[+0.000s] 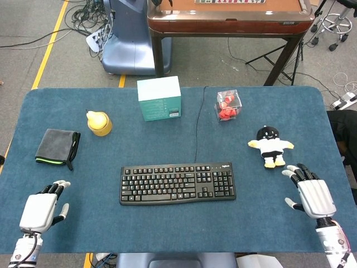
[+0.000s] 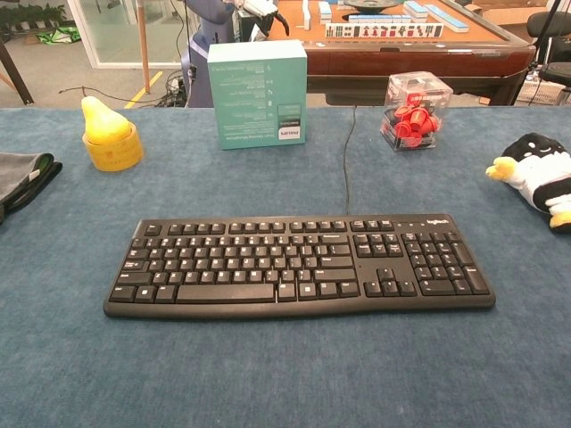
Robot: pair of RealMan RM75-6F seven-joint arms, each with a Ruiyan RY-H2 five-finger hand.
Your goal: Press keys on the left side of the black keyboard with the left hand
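A black keyboard (image 1: pixel 177 182) lies at the middle of a blue-covered table (image 1: pixel 167 229), its cable (image 1: pixel 196 123) running to the far edge. Small lettering at the keyboard's upper right corner is too fine to read in either view.

The left hand (image 1: pixel 40 207) hovers at the near left corner, well apart from the keyboard, fingers spread and holding nothing; its arm is cut off by the bottom edge. The right hand (image 1: pixel 312 194) hovers at the near right corner, fingers likewise apart and empty, just near of a penguin plush toy (image 1: pixel 270 147). Neither hand appears in the chest view, where the toy is cropped at the right edge.

Along the far side stand a teal box (image 2: pixel 258 93) with small print and a white label, illegible at this size, and a clear box of red pieces (image 2: pixel 413 111). To the left are a yellow pear-shaped object (image 2: pixel 109 133) and a folded grey cloth (image 1: pixel 57 146), the cloth partly cut off in the chest view.
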